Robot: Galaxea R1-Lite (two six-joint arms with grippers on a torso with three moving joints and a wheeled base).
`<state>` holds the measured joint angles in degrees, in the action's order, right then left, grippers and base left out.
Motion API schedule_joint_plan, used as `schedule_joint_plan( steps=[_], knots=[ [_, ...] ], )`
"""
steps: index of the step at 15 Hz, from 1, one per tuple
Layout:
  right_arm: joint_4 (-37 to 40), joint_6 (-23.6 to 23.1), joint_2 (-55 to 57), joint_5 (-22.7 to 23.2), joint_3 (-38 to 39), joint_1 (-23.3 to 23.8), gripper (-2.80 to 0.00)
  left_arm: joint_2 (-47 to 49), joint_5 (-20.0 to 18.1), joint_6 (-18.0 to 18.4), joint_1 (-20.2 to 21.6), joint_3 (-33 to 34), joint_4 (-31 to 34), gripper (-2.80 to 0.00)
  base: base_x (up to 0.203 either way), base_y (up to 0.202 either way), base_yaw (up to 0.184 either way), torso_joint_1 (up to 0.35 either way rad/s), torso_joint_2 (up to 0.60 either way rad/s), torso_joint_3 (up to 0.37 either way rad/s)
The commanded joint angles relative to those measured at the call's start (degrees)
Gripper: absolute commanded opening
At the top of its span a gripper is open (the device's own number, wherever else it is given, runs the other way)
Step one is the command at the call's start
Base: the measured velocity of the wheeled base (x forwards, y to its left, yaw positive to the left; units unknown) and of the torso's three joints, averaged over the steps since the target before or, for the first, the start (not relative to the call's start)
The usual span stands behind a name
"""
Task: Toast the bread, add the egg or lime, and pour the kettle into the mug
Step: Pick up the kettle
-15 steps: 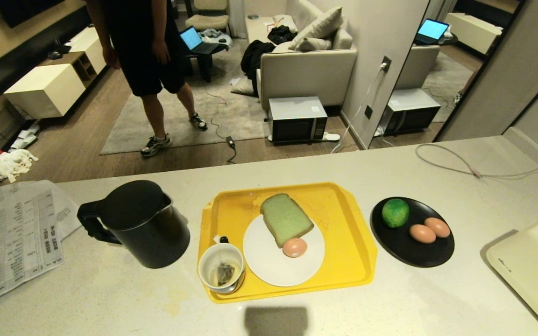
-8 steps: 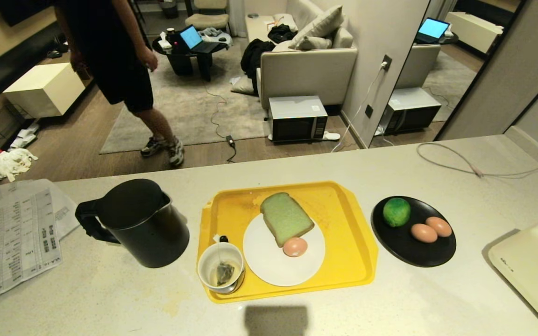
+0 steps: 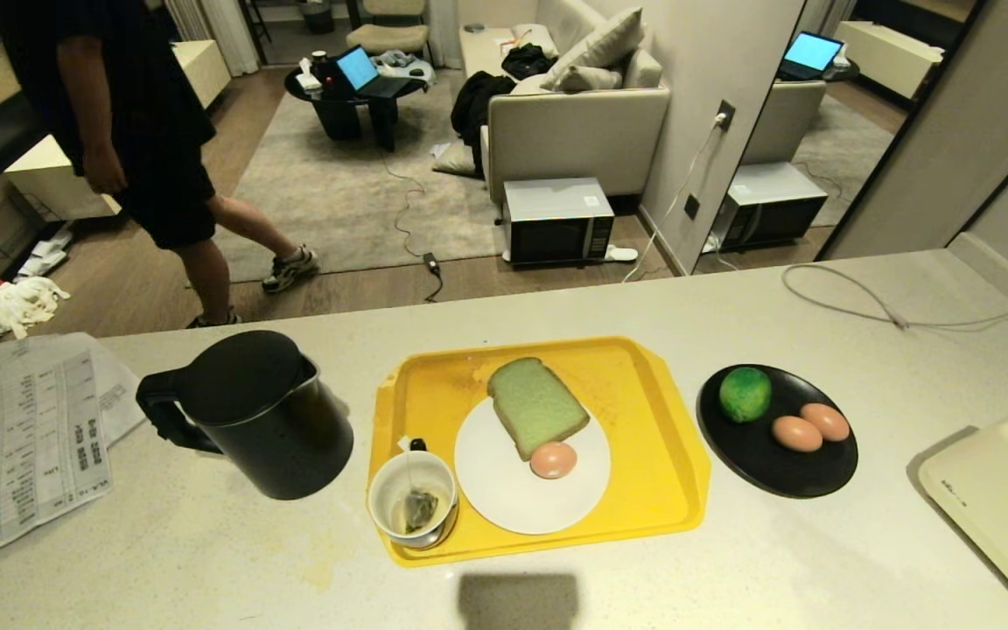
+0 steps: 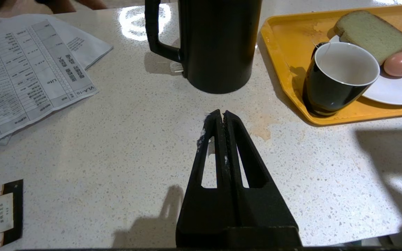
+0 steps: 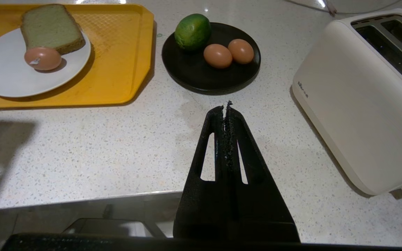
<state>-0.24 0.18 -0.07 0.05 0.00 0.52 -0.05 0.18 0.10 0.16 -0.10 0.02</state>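
Observation:
The black kettle (image 3: 255,420) stands left of the yellow tray (image 3: 644,490). On the tray, the mug (image 3: 412,500) holds a tea bag beside a white plate (image 3: 504,507) carrying the green bread (image 3: 537,407) and one egg (image 3: 553,459). A black plate (image 3: 766,472) to the right bears the lime (image 3: 745,394) and two eggs (image 3: 797,433). Neither arm shows in the head view. My left gripper (image 4: 221,113) hangs shut and empty over bare counter short of the kettle (image 4: 218,45). My right gripper (image 5: 226,107) is shut and empty, short of the lime (image 5: 192,31).
A cream toaster (image 3: 1003,490) sits at the counter's right end, its slots (image 5: 393,42) facing up. Printed papers (image 3: 14,446) lie at the left. A cable (image 3: 863,306) loops at the back right. A person (image 3: 136,131) walks on the floor beyond the counter.
The person has walked left across the room. The whole head picture has shifted slightly upward, so the camera moved. Nothing on the counter has moved.

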Motion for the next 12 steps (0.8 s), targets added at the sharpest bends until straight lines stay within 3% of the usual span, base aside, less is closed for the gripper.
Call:
schedule_joint_plan(
  steps=[1,12],
  knots=[
    [0.0,0.0,0.1,0.0,0.1,0.0,-2.80,0.0,0.0,0.0,0.0,0.0,0.1,-2.80,0.000,0.000,0.000,-0.066,0.15,0.071],
    [0.0,0.0,0.1,-0.1,0.1,0.0,-2.80,0.0,0.0,0.0,0.0,0.1,0.0,-2.80,0.000,0.000,0.000,-0.068,0.13,0.065]
  ],
)
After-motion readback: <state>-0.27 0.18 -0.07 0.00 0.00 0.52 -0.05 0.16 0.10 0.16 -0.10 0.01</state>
